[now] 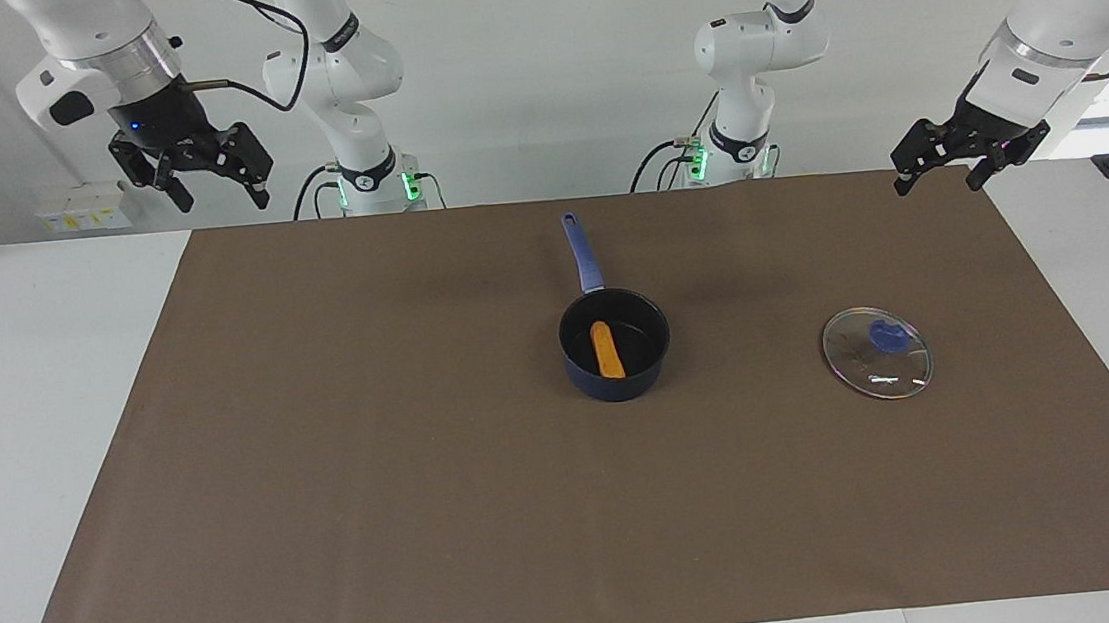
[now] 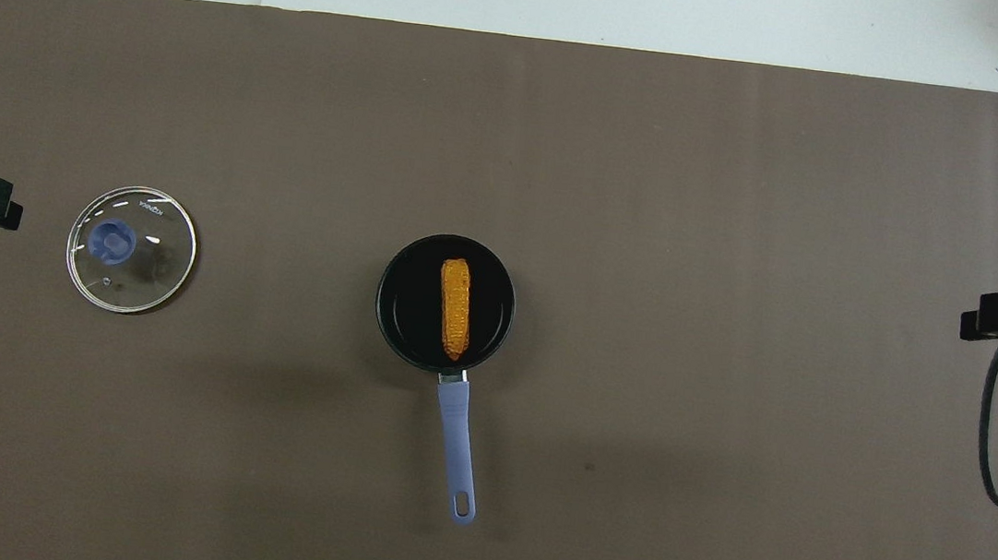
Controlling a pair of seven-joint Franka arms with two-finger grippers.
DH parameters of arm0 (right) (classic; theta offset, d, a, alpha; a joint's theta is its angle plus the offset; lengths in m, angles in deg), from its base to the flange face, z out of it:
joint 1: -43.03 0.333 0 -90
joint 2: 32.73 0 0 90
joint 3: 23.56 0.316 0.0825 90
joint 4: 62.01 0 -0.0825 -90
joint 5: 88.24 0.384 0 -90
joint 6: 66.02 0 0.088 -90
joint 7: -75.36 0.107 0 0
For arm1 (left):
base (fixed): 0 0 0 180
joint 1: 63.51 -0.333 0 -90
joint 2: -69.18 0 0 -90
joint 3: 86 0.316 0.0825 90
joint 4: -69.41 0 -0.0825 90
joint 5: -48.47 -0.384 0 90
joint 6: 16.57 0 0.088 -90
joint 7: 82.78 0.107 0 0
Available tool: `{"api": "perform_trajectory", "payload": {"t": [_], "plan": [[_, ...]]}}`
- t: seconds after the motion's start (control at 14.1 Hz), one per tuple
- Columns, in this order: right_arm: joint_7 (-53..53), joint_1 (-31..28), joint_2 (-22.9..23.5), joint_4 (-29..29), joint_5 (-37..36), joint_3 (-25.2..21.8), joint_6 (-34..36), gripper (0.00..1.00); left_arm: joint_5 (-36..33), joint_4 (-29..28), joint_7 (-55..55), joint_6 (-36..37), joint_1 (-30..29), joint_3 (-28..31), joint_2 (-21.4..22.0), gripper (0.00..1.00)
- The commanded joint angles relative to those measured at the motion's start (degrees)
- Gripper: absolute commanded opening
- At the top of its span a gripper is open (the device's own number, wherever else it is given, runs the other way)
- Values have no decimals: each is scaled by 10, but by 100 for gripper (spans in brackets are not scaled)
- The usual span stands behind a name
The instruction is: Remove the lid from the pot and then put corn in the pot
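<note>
Corn (image 1: pixel 607 349) lies inside the pot (image 1: pixel 615 344), handle pointing toward the robots. The lid (image 1: pixel 876 352) sits flat on the brown-covered surface (image 1: pixel 328 472), well apart toward the left arm's end. Left gripper (image 1: pixel 939 167) and right gripper (image 1: pixel 214 186) hang raised, fingers spread, holding nothing.

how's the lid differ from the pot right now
The lid is a flat clear glass disc with a blue knob; the pot is a deep dark-blue pan with a long handle. The lid lies bare on the mat toward the left arm's end; the pot holds the corn. Both are round.
</note>
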Motion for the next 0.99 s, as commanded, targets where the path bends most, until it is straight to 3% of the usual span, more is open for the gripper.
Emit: {"api": "perform_trajectory", "payload": {"t": [0.0, 0.92], "plan": [[-14, 0, -15, -19, -3, -5, -14, 100, -1, 1, 2, 10, -2, -1, 5, 100], [-14, 4, -9, -13, -23, 2, -16, 100, -2, 1, 2, 10, -2, -1, 5, 100]]}}
